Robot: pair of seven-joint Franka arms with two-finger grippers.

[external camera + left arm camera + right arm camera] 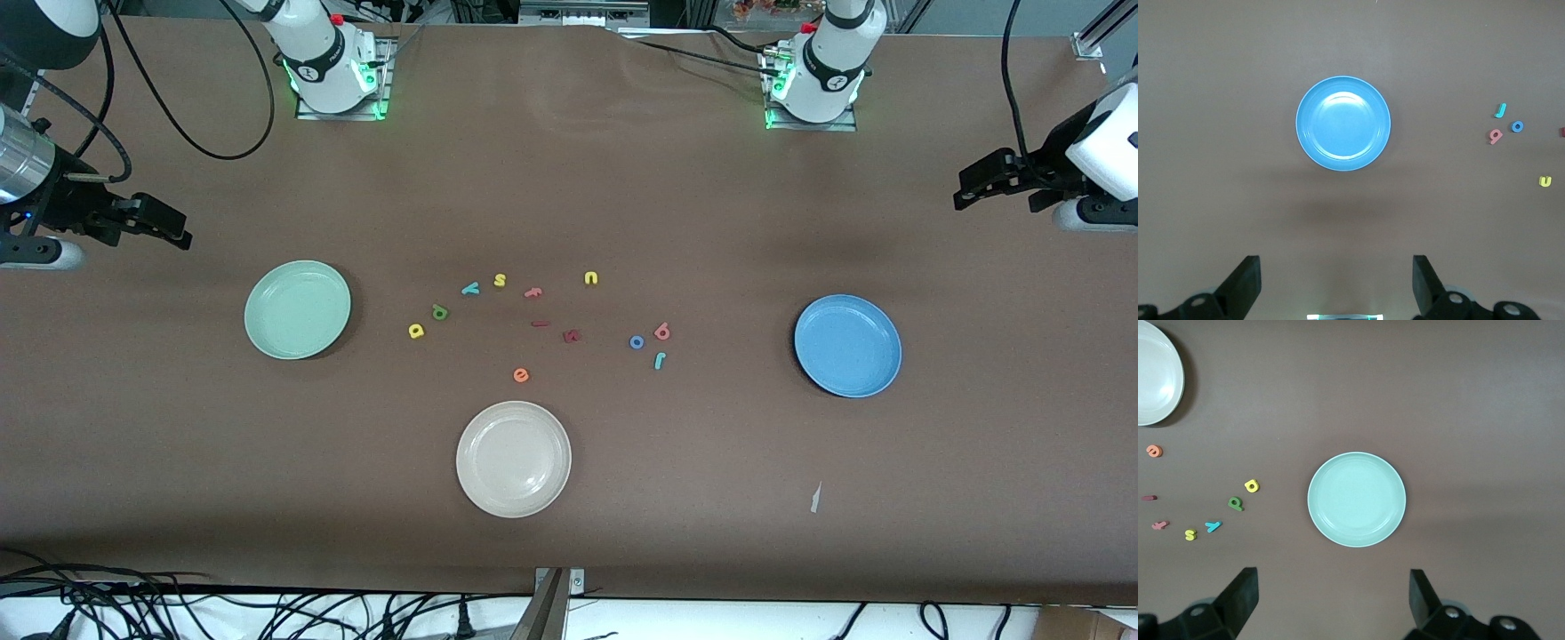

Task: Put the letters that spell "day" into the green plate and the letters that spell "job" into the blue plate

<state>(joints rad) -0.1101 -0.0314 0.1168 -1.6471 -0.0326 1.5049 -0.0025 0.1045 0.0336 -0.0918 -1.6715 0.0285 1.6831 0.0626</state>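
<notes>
Table: brown cloth.
Left gripper: fingers apart, empty, waiting at its table end.
Right gripper: fingers apart, empty, waiting likewise.
Green plate: a, d, y beside it.
Blue plate: j, o, b near it.

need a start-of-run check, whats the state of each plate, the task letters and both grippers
green plate: empty, upright
blue plate: empty, upright
cream plate: empty, upright
d, a, y: flat on the table, none in a plate
j, o, b: flat on the table, none in a plate
left gripper: open, holding nothing, above the blue plate's end
right gripper: open, holding nothing, above the green plate's end
</notes>
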